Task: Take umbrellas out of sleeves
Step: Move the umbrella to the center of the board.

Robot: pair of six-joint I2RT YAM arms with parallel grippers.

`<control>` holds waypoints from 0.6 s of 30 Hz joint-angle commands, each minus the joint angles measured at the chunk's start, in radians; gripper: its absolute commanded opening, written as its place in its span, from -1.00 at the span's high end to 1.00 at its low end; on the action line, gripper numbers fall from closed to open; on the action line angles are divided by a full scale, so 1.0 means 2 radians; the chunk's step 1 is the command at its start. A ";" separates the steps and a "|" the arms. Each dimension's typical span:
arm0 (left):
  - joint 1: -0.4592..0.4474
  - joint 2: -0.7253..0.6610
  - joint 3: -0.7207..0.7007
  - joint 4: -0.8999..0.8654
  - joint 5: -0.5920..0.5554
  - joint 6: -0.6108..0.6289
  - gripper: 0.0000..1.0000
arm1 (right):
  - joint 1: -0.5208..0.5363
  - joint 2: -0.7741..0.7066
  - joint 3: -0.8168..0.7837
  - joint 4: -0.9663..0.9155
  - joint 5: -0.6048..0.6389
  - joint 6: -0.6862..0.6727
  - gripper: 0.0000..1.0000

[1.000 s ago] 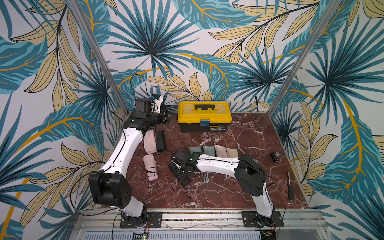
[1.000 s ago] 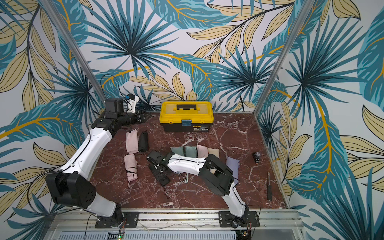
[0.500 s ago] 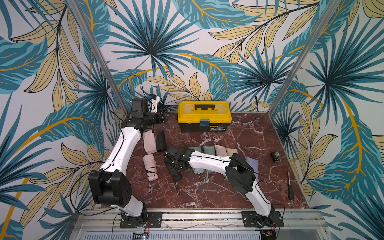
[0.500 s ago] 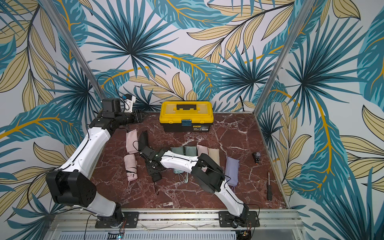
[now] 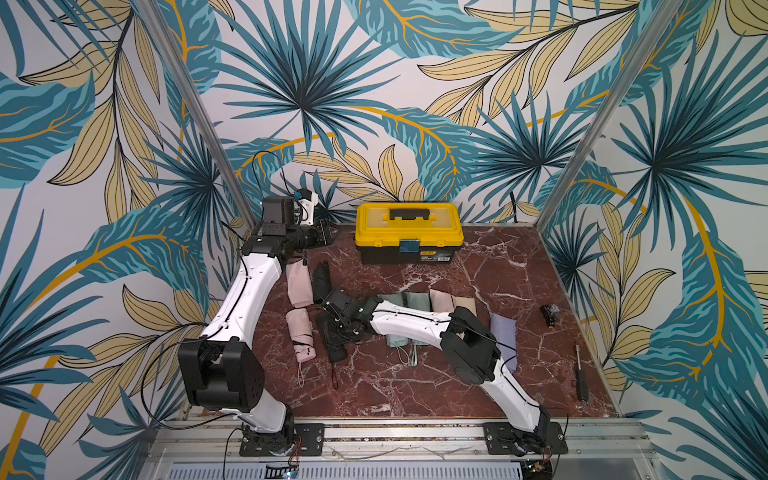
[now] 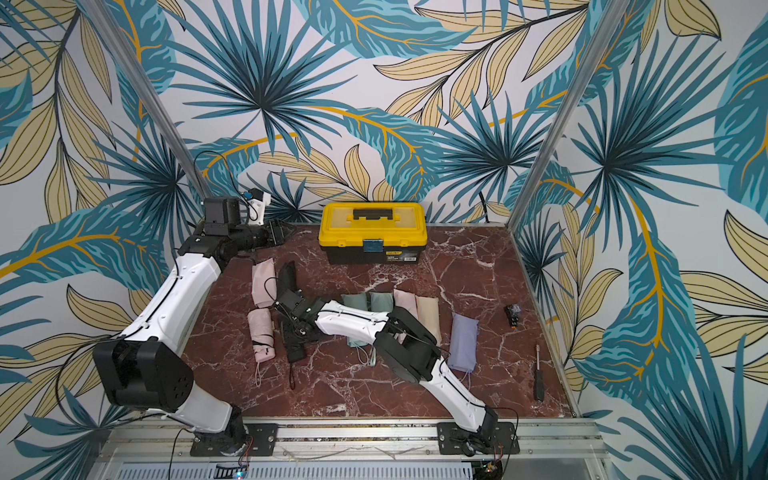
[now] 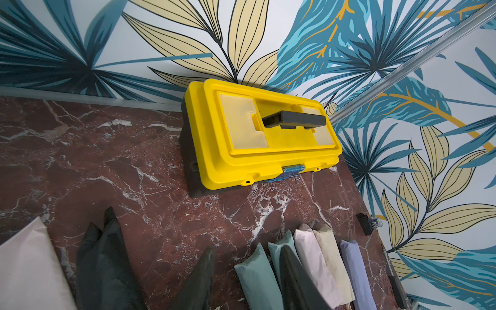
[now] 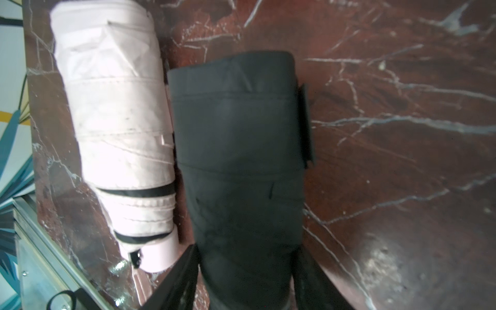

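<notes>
My right gripper (image 8: 245, 255) is shut on the black umbrella (image 8: 239, 147), one finger against each of its sides. That umbrella (image 5: 336, 347) lies on the table right beside a bare pink umbrella (image 5: 300, 334), also seen as the pink umbrella (image 8: 115, 120) in the right wrist view. Behind them lie an empty pink sleeve (image 5: 298, 282) and a black sleeve (image 5: 322, 280). Two mint sleeves (image 5: 405, 300), a pink sleeve (image 5: 440, 300), a beige sleeve (image 5: 463, 304) and a lilac sleeve (image 5: 503, 336) lie in a row, bulging. My left gripper (image 5: 322, 236) hovers open at the back left, its fingers (image 7: 198, 281) apart and empty.
A yellow-lidded black toolbox (image 5: 409, 235) stands against the back wall. A screwdriver (image 5: 580, 374) and a small black clip (image 5: 550, 313) lie near the right wall. My right forearm (image 5: 407, 322) crosses over the mint sleeves. Walls close in the table on three sides.
My right arm has swung left with the black umbrella, from the table's middle to right beside the pink umbrella. The left arm has shifted slightly towards the back corner.
</notes>
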State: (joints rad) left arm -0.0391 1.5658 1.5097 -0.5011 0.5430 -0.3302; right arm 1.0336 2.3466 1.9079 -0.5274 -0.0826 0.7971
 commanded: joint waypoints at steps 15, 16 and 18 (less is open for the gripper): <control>0.011 0.010 0.005 0.007 0.016 -0.007 0.17 | -0.015 0.035 0.012 0.067 -0.016 0.064 -0.12; 0.013 0.010 0.005 0.007 0.016 -0.007 0.17 | -0.016 0.035 0.012 0.071 -0.019 0.066 -0.12; 0.013 0.012 0.005 0.007 0.016 -0.008 0.17 | -0.017 0.037 0.012 0.082 -0.028 0.072 -0.12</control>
State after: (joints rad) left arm -0.0250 1.5799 1.5097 -0.5011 0.5629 -0.3428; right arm 1.0042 2.3890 1.9240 -0.4000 -0.1127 0.9134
